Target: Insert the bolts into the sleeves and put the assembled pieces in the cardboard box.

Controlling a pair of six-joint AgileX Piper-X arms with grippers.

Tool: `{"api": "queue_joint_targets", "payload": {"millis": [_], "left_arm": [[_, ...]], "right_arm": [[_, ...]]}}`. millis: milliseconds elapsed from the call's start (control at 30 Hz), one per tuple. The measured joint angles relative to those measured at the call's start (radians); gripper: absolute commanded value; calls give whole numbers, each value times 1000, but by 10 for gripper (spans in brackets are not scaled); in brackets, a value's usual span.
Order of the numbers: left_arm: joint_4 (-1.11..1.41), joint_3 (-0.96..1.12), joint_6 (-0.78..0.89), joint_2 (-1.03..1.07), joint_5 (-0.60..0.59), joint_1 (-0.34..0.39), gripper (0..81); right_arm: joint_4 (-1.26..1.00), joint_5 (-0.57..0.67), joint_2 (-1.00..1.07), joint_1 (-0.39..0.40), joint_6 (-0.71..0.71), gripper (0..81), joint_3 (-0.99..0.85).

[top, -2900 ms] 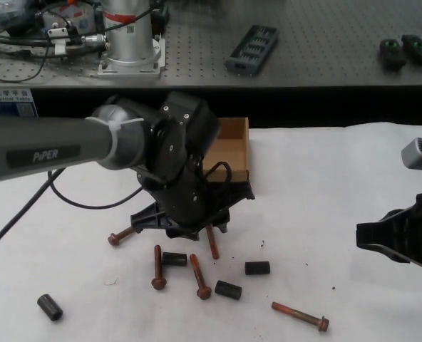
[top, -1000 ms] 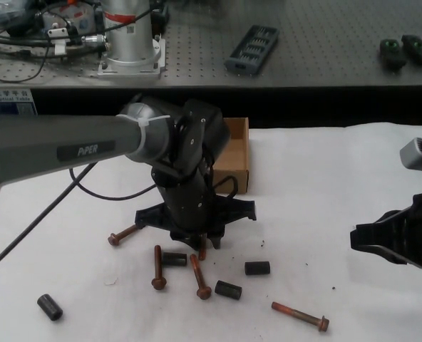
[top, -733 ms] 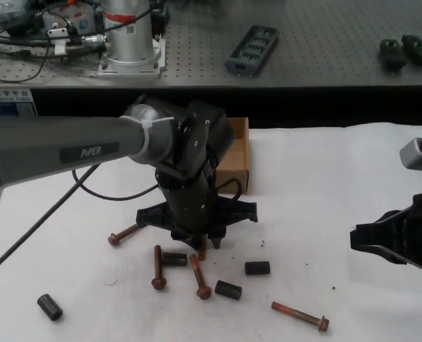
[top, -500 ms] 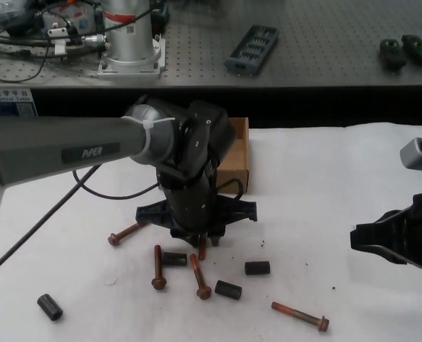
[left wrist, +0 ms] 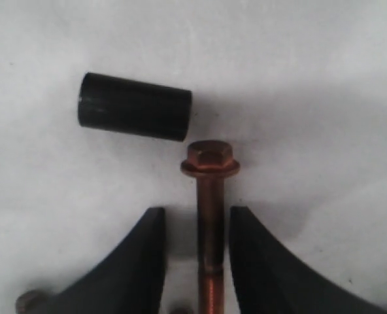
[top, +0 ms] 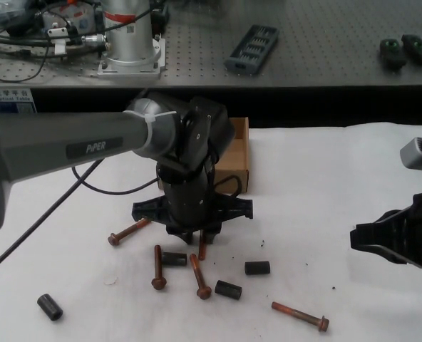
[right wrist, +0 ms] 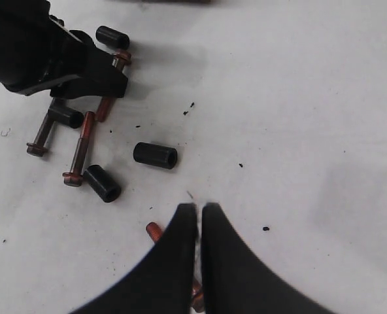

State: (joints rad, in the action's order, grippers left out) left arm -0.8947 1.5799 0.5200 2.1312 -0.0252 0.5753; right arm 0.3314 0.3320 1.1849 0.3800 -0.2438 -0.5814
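This is a lab, a robotics or optics one by the look of it. Beyond the white-covered bench (top: 318, 178) lies an optical breadboard table (top: 325, 35) with its grid of holes, a metal column (top: 127, 28) bolted down on it, a tangle of cables (top: 18, 39) and a black bit holder (top: 251, 48). A grey robot arm (top: 54, 153) stretches over the bench.

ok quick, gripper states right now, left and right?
Left gripper: open, straddling the shank of a bolt, not clamped on it.
Right gripper: shut, holding nothing.
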Motion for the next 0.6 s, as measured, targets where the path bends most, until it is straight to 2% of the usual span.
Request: {"api": "queue_joint_targets", "payload": {"millis": [600], "left_arm": [[32,3,-56,0,-61,1,255]], "right_arm": [[-20,0,0,0,0,45,0]]}}
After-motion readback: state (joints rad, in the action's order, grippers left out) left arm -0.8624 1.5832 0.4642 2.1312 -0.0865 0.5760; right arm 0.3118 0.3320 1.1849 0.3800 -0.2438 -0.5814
